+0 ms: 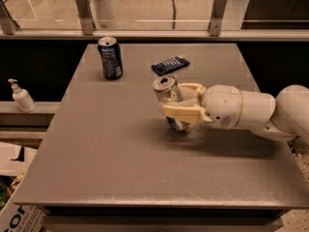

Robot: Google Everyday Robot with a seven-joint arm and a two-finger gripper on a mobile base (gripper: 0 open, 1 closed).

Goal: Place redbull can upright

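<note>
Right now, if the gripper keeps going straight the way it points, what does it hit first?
Only the redbull can it is shut on. Beyond that, the gripper points left over bare table, likely passing in front of the dark blue can, though depth is unclear.

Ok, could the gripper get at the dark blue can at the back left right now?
Probably not yet: the gripper, mid-table, has its jaws closed around the redbull can. Otherwise the bare table between it and the dark blue can leaves the way free.

redbull can (166,85) mid hidden by jaws of gripper (175,101), table (116,153) ctr, arm (251,112) cut off rt
</note>
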